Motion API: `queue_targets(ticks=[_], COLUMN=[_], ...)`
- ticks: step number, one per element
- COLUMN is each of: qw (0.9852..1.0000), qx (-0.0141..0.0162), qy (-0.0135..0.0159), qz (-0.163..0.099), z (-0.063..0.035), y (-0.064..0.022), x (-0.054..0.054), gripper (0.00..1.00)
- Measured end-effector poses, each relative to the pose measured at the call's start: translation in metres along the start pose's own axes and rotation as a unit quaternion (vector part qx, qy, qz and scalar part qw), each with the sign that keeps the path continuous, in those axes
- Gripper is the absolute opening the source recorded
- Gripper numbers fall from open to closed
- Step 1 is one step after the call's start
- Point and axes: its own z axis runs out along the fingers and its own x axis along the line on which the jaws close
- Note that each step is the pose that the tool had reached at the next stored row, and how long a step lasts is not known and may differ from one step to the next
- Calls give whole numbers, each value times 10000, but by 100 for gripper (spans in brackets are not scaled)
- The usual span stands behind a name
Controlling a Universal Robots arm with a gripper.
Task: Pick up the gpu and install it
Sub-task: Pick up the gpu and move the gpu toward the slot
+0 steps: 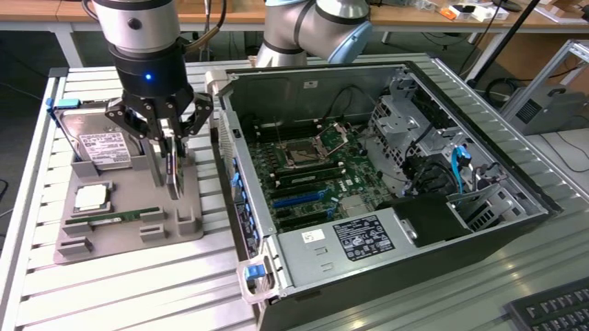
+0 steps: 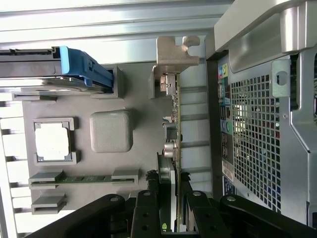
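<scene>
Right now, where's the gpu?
The gpu stands on edge, held by the gripper, at the grey tray on the exterior view's left, just outside the open computer case.

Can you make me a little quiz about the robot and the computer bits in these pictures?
1. Pick one. What is the gripper closed on?
A) the gpu
B) the hard drive
C) the processor chip

2. True or false: the computer case has its side open, so you can see the motherboard inside.

3. Fill the gap: the RAM stick lies on the grey ____ beside the case.

Key
1. A. The fingers sit on either side of the thin card, which stands on its edge.
2. True.
3. tray
</scene>
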Motion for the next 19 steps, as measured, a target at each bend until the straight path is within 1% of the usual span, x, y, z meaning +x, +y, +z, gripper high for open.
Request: queue_targets(ticks=[19], qw=[10000], qx=[0], qy=[0], qz=[0], z=[-32], y=[-1], x=[-1], gripper=[27])
